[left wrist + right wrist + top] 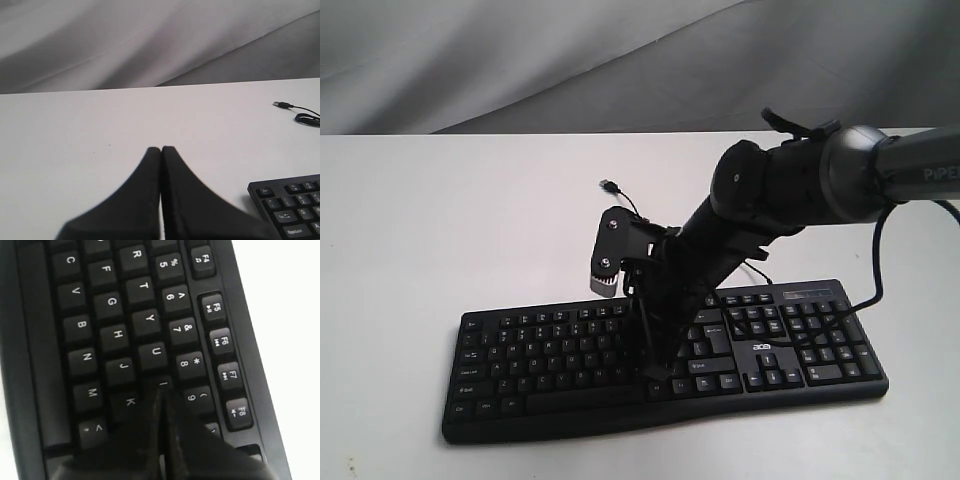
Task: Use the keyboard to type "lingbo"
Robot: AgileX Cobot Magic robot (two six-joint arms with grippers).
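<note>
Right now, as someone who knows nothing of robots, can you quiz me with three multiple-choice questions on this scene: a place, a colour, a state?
1. At which key is the tip of the right gripper? A) Q B) I C) Enter
2. What colour is the keyboard? A) white B) red C) black
3. How do the fingers of the left gripper stand? A) pressed together B) wide open C) holding a cable
Answers: 1 B, the tip covers part of the I key, beside U. 2 C, black body, white legends. 3 A, no gap shows between them.
</note>
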